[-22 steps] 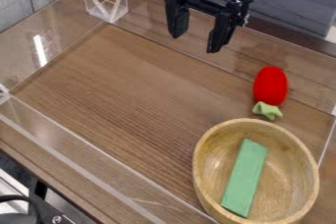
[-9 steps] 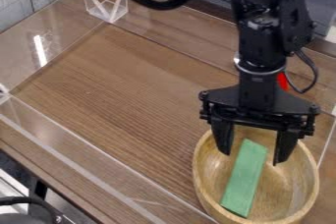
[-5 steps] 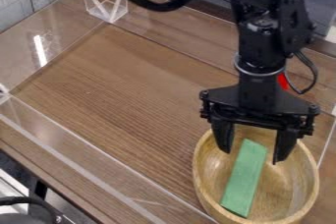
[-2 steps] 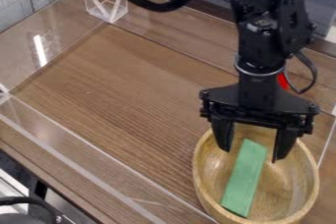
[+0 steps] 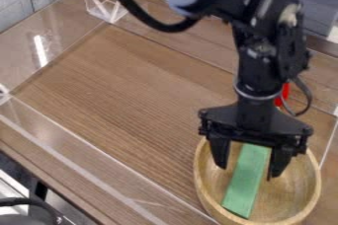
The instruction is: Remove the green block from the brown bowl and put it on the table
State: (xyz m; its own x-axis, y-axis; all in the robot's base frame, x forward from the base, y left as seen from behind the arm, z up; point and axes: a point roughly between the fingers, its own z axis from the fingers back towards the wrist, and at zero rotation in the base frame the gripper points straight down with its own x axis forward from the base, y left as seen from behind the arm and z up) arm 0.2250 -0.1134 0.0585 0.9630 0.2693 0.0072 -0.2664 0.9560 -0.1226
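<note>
Right now I am hanging my tool (image 5: 255, 160) straight down over the wide, round, light tan wooden bowl (image 5: 208, 186), its two dark fingers standing spread wide and holding nothing. The long, flat, bright green rectangular block (image 5: 244, 183) is lying inside that bowl, directly beneath my tool, with one finger on each side of its upper end and neither finger touching it as far as I can tell.

The risk I am weighing is the shallow, thick rim: if I am coming down off-centre, a fingertip could be landing on the bowl wall and shoving or tipping the bowl across the brown wood-grain surface (image 5: 119, 81). Closing too high could be pinching only the block's top edge, letting it slip or swing out.

The block's long axis is running from its far end, just under my tool, down toward the near rim, leaning slightly left at the bottom. My fingers are straddling its short width.
</note>
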